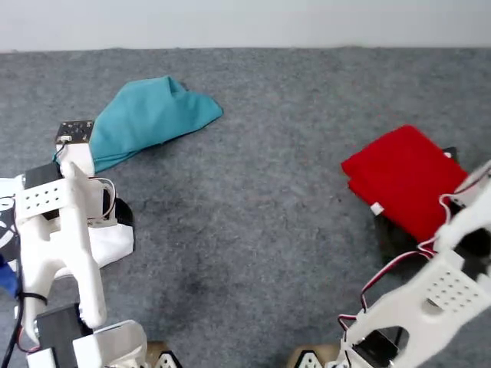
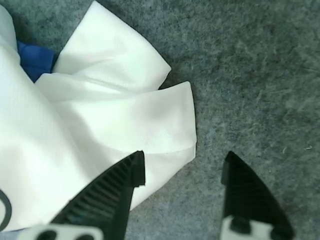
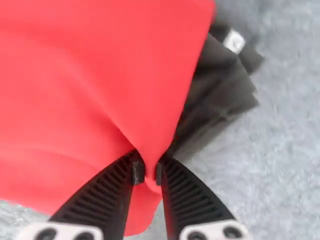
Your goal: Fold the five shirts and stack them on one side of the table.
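A folded red shirt (image 1: 403, 180) lies at the right of the grey table on top of a folded black shirt (image 1: 395, 238). My right gripper (image 3: 147, 172) is shut on an edge of the red shirt (image 3: 95, 85), with the black shirt (image 3: 215, 100) beside it. A teal shirt (image 1: 146, 119) lies crumpled at the back left. A white shirt (image 1: 107, 245) lies at the left under my left arm. My left gripper (image 2: 182, 172) hangs open over the corner of the white shirt (image 2: 115, 120), one finger above the cloth. A bit of blue shirt (image 2: 35, 62) peeks from under the white one.
The grey carpet-like table top (image 1: 253, 230) stretches between the two arms. A pale wall runs along the back edge (image 1: 245, 49). The arms' bases (image 1: 230, 356) stand at the front edge.
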